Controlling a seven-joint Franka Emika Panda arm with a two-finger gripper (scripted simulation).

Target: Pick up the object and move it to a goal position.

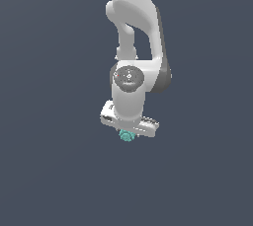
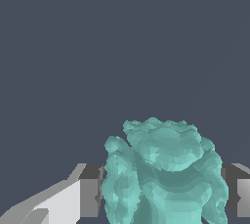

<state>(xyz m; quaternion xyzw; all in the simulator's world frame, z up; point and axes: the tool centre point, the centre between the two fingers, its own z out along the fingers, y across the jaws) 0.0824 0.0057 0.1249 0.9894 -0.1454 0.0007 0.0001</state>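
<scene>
The object (image 1: 127, 135) is a small teal-green bumpy lump sticking out just below the white hand of the arm in the exterior view. In the wrist view the object (image 2: 163, 174) fills the space between the two fingers (image 2: 88, 191), whose dark pads press against its sides. My gripper (image 1: 128, 133) (image 2: 163, 189) is shut on the object. The fingers themselves are mostly hidden behind the hand in the exterior view.
The white arm (image 1: 133, 37) reaches down from the top of the exterior view. Behind everything lies a plain dark blue-grey background (image 1: 49, 170) with no visible edges or other objects.
</scene>
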